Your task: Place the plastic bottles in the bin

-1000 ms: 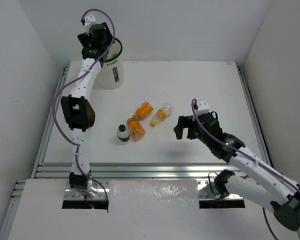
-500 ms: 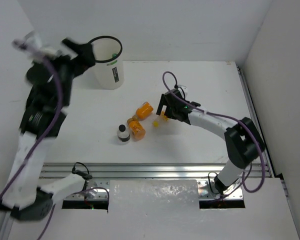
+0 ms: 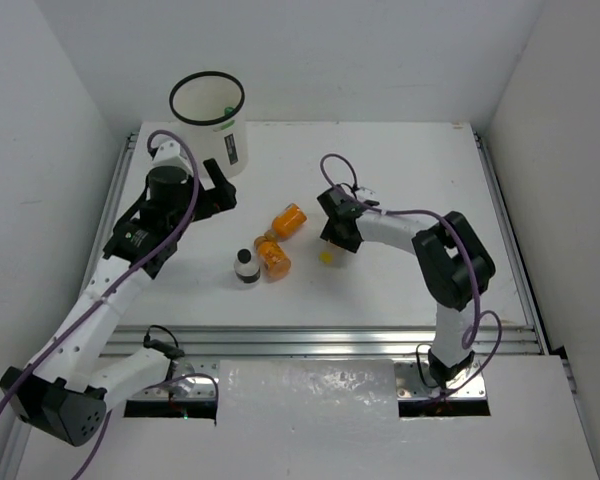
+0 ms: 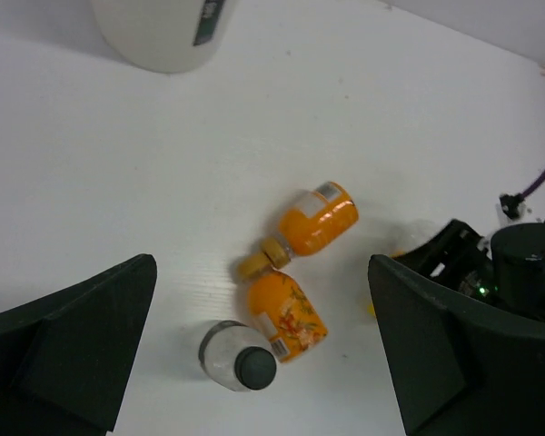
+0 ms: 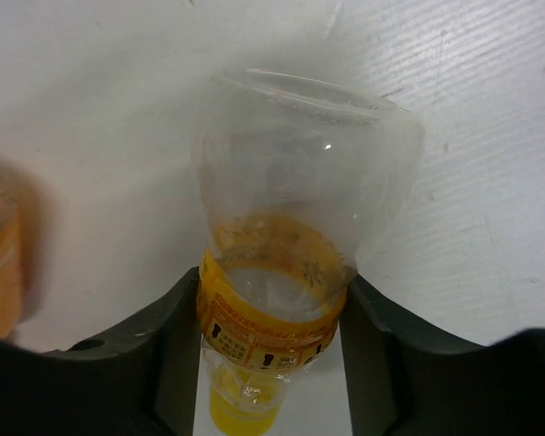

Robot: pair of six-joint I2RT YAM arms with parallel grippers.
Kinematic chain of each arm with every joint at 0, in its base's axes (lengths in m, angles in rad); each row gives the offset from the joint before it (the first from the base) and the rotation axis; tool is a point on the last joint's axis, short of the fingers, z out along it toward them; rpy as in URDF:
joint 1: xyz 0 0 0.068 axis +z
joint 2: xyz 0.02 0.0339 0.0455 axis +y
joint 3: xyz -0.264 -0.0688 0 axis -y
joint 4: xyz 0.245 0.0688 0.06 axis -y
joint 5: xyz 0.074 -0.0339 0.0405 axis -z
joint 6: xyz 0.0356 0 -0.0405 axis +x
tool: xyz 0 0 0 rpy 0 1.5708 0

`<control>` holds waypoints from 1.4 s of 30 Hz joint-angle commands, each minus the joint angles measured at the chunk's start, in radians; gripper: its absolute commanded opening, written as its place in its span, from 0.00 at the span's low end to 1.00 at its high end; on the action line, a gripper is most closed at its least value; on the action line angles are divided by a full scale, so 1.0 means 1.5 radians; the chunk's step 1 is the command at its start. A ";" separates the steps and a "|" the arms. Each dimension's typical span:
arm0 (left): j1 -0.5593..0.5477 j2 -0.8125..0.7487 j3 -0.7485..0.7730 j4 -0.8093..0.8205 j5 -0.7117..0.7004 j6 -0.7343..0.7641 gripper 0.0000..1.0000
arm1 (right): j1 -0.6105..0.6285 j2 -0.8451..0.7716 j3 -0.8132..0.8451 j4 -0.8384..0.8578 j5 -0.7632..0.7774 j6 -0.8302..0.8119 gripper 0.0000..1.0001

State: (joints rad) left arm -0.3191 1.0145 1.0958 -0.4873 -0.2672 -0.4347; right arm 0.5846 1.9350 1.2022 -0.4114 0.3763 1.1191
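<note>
My right gripper is shut on a clear bottle with an orange label band and a yellow cap, lying on the table. From above, the right gripper covers that bottle, and only its yellow cap shows. Two orange bottles lie just left of it, with a short dark-and-white bottle upright beside them. My left gripper hangs open above and left of this group, holding nothing; its wrist view shows both orange bottles and the short bottle. The bin stands at the back left.
White walls close in the table on the left, back and right. A metal rail runs along the near edge. The right arm's black wrist shows at the right of the left wrist view, and the bin at its top.
My right arm reached in to the clear bottle and its jaws closed on it. My left arm swung back from over the bin and stayed high above the table, still open.
</note>
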 commanded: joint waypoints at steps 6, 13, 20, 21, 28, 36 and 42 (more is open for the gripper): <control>-0.003 0.031 0.009 0.147 0.337 -0.013 1.00 | 0.008 -0.262 -0.261 0.297 -0.028 -0.238 0.26; -0.079 0.096 0.030 0.249 0.576 -0.027 1.00 | 0.007 -0.591 -0.494 0.625 -0.524 -0.534 0.23; -0.194 0.179 0.066 0.244 0.558 -0.010 1.00 | 0.008 -0.680 -0.459 0.592 -0.619 -0.517 0.22; -0.202 0.187 0.070 0.240 0.556 -0.005 1.00 | 0.008 -0.690 -0.455 0.591 -0.618 -0.518 0.22; -0.255 0.236 0.099 0.279 0.617 -0.012 0.57 | 0.009 -0.693 -0.408 0.546 -0.605 -0.528 0.24; -0.251 0.251 0.213 0.134 0.298 -0.012 0.00 | 0.007 -0.733 -0.407 0.434 -0.392 -0.517 0.99; -0.043 0.287 0.350 0.033 0.079 -0.072 0.00 | 0.005 -0.761 -0.398 0.206 -0.056 -0.459 0.99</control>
State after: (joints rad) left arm -0.5461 1.4338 1.5341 -0.3759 0.0856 -0.4915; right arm 0.5961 0.8104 0.5610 0.0814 -0.0109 0.3779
